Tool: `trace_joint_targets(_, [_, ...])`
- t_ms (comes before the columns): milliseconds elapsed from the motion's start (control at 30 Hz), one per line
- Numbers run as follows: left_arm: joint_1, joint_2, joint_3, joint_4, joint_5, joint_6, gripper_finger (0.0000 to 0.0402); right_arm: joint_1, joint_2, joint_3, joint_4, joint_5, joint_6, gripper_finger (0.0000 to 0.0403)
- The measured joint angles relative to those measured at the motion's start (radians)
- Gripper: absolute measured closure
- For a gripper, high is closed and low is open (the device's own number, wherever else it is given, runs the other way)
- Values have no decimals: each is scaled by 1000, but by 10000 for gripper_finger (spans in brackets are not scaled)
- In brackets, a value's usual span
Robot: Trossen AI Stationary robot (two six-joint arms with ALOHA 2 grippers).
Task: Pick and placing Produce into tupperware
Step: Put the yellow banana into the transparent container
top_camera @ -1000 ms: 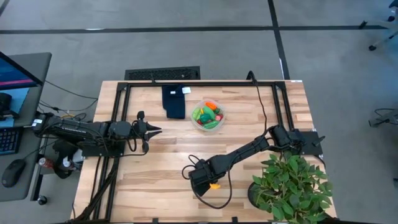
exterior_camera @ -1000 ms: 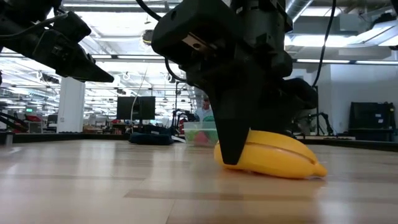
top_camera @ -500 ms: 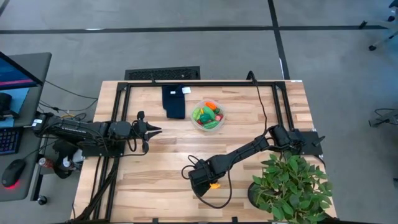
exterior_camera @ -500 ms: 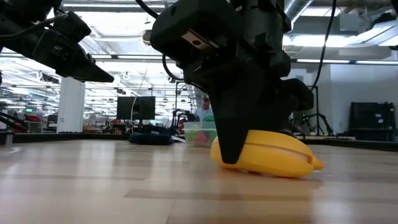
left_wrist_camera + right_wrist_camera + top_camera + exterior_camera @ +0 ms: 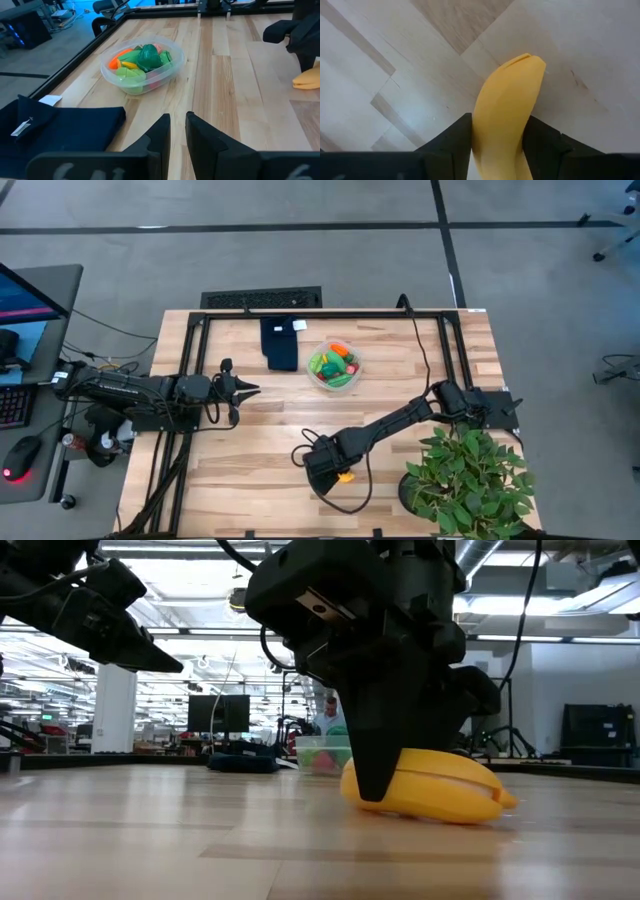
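A yellow toy banana (image 5: 440, 790) lies on the wooden table near its front edge, and my right gripper (image 5: 497, 135) comes down over it with a finger on either side. The banana (image 5: 346, 476) barely peeks out from under the gripper (image 5: 335, 470) in the high view. The clear round tupperware (image 5: 316, 376) stands at the far middle of the table, holding green, orange and red produce (image 5: 142, 62). My left gripper (image 5: 250, 388) hovers shut at the left, pointing toward the tupperware (image 5: 107, 75). My right gripper pinches the banana's two long sides (image 5: 480, 125) between its two fingers, toward one end of it. The fingers (image 5: 370, 775) come from above, pointing steeply down, and lie across the banana. The banana rests on the table, its free end (image 5: 500, 802) sticking out to the right.
A dark blue folded cloth (image 5: 280, 342) lies left of the tupperware at the far edge. A leafy potted plant (image 5: 465, 480) stands at the table's near right corner, close to the right arm. A black frame (image 5: 190, 340) runs along the table's edges. Bare wood lies between banana and tupperware.
The banana has slid a little toward the table's left under my right gripper, still lying on the wood. The gripper itself has stayed over the same spot.
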Motion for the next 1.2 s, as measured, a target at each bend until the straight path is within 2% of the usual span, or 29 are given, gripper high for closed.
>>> trace_joint_targets(133, [0,0,0,-1,0,0,352,-3,0,1,-9,-2,-3,248])
trace_joint_targets(300, [0,0,0,-1,0,0,352,-4,-1,64,-97,19,-35,239])
trace_joint_targets(800, [0,0,0,-8,0,0,352,-16,-2,314,-391,252,-137,251])
trace_joint_targets(1067, [0,0,0,-8,0,0,352,-37,-2,396,-546,363,-156,241])
trace_joint_targets(1200, [0,0,0,-8,0,0,352,-50,-2,430,-636,464,-156,248])
